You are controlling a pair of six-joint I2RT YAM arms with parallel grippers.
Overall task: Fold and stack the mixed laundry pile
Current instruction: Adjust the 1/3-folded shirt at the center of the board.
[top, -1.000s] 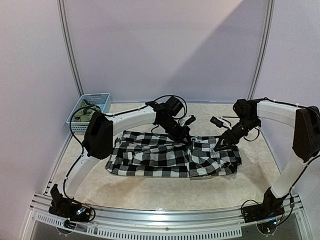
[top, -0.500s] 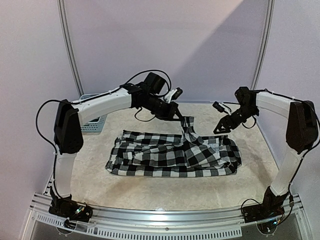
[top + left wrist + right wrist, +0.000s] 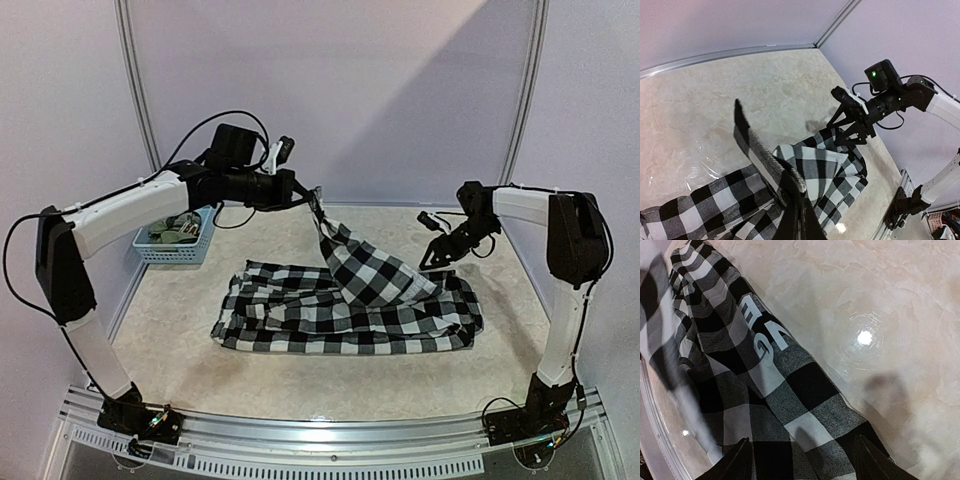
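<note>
Left gripper clamped on black-and-white checked cloth shirt, corner held up. Right gripper jaws apart, empty, above shirt.

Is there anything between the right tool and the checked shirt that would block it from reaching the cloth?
Nothing visible does. The right tool hangs open above the right end of the checked shirt, with only air between them. The left tool holds one corner up, off to the left.

Bare table in front of checked shirt gives passing room. Raised shirt corner hanging from left gripper blocks the mid; basket fills far-left corner, right gripper hovers far right
</note>
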